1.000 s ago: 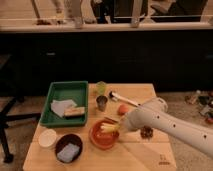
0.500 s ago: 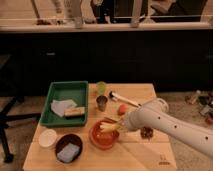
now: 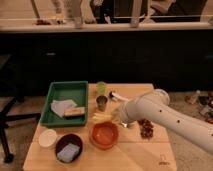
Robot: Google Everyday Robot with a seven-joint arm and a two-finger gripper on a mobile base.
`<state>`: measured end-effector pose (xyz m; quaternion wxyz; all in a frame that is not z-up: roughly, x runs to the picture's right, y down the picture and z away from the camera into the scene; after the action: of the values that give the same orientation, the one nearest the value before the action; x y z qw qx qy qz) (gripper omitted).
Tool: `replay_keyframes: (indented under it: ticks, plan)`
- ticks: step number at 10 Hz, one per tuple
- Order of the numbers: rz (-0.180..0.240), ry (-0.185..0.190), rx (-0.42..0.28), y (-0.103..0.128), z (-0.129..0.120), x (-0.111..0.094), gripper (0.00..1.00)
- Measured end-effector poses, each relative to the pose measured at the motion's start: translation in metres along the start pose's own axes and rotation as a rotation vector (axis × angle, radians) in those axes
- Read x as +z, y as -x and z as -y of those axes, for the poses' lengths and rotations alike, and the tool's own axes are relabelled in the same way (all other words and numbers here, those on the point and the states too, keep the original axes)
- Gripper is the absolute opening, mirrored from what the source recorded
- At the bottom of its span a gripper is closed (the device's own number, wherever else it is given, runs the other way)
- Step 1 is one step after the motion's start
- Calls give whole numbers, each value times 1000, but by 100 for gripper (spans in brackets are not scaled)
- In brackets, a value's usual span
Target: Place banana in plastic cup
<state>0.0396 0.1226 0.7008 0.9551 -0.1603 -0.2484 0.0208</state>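
The gripper [image 3: 113, 117] is hovering low over the wooden table [image 3: 142, 156], at the end of the white arm that is reaching in from the right. It is sitting just above the far rim of the orange bowl [image 3: 105, 135]. A pale yellow strip, probably the banana [image 3: 100, 117], is held in the air right at the gripper's tip, on its left. The gripper is clamping it. The plastic cup [image 3: 101, 87] is standing beyond the gripper, with the steel cup [image 3: 102, 103] between them, so the carry is probably going to need lift to clear the metal rim. To the gripper's left the green tray [image 3: 65, 92] is holding a cloth and a block. Dark cabinets and a counter are running behind the table.
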Motion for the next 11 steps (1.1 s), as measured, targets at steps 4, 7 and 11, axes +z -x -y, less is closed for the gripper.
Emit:
replay_keyframes:
  ticks: [4,7,11]
  plan:
    - [2,-8,-48,35,57,33,0]
    - [-9,-13,-51,51,98,59,0]
    - [-45,-28,-19,43,141,80,0]
